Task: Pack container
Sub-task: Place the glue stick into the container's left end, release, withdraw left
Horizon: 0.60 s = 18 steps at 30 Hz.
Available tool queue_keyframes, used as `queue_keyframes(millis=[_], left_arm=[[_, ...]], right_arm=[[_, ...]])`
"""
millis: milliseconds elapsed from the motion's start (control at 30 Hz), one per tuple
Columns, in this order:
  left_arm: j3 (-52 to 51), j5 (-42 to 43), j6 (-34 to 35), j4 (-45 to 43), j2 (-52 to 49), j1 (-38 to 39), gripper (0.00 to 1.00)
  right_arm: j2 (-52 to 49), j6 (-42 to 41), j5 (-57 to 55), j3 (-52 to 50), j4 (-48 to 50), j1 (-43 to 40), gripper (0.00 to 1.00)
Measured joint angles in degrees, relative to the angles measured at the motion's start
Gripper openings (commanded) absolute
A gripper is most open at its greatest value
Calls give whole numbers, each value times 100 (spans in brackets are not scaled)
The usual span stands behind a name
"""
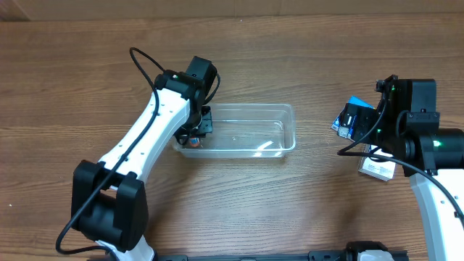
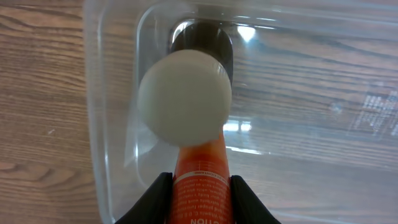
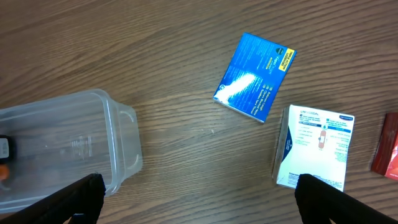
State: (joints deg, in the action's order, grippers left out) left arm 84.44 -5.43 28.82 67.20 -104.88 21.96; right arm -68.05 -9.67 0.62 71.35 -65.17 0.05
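The left hand (image 2: 200,182) pinches an orange bottle (image 2: 185,96) by its body, one finger pressed to each side. The bottle's round white cap points away from the hand and down into the container (image 1: 279,130). The container lies on the table (image 1: 290,210) directly under this hand, which hangs over one short end. The rest of the clear tub stretches off toward the other arm. The cap end sits inside the container's walls near a rounded corner. I cannot tell whether it touches the floor.

The right hand (image 3: 199,186) is spread wide and grips nothing. The container's other short end is off to one side of it, apart from its fingers. A blue box (image 3: 255,76) lies ahead of this hand. A white box (image 3: 317,148) sits close to one finger, and a red packet (image 3: 388,146) is at the view's edge beyond it.
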Motion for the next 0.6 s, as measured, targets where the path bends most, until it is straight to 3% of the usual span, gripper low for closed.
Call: queue_keyframes(millis=[367,400,433,467,600], left_arm=[[-223,0,2,-105,-52,-181,5],[-225,0,2,-76,-52,-181,13],[-225,0,2,-66,-52,-181,30],[-225,0,2,-39,-52,-181,41],[-236,9,68,122,-52,-181,59]], right_arm=[[-52,-15,0,0,0,-2,100],[-76,-15,0,0,0,0,100],[-90,-17,0,0,2,0,100],[-96,-15,0,0,0,0,100],[-96,-15,0,0,0,0,100]])
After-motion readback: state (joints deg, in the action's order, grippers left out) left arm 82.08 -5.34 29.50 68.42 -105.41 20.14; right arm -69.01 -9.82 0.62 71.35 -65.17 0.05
